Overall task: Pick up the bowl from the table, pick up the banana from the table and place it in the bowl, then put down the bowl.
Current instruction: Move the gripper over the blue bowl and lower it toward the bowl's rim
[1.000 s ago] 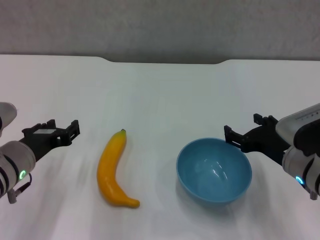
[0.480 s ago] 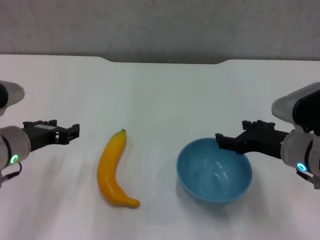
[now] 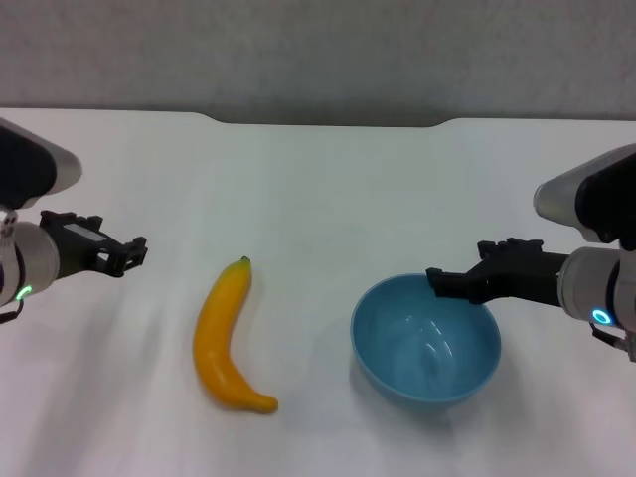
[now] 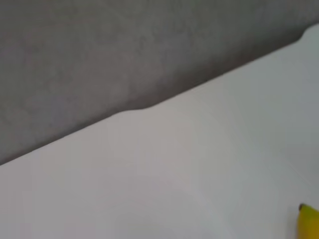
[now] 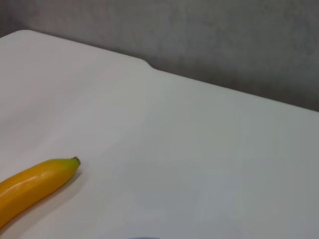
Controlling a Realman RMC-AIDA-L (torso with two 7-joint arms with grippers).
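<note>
A: Blue bowl (image 3: 425,340) sits on the table (image 3: 328,189), toward five o'clock; where's the right gripper (image 3: 457,281)?

B: At the bowl's rim, about one o'clock on it, fingers spread wide, pinching nothing.

A: And the banana (image 3: 225,339)?

B: Lying roughly twelve-to-six, at the bowl's nine o'clock. The left gripper (image 3: 127,250) hangs at its ten o'clock, nearer; whether it's spread, I can't tell.

On the surface (image 3: 318,189), the banana (image 3: 225,338) lies left of the bowl (image 3: 425,340), apart. The left gripper (image 3: 127,252) is left of the banana; the right gripper (image 3: 452,280) is at the bowl's far right rim.
</note>
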